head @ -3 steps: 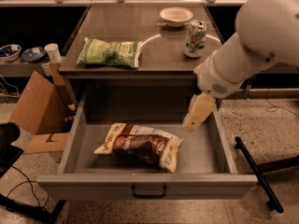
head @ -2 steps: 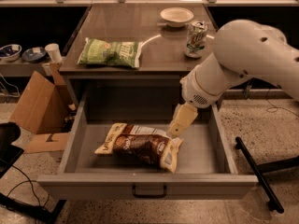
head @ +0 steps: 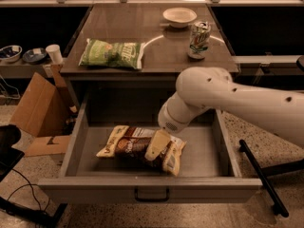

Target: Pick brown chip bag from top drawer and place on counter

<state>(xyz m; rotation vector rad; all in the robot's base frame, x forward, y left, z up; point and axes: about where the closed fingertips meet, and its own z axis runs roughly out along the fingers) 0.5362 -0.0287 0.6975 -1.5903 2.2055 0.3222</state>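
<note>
In the open top drawer (head: 142, 194), below the counter's (head: 142, 27) front edge: gripper (head: 157, 145) low over the brown chip bag (head: 126, 146), its spread not discernible. Near the counter's front-left corner: green chip bag (head: 111, 54).

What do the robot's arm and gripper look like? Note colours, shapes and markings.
The arm is smooth white, with thick rounded segments and small dark dots. The gripper, over the brown chip bag in the top drawer, is pale cream and tapered.
</note>
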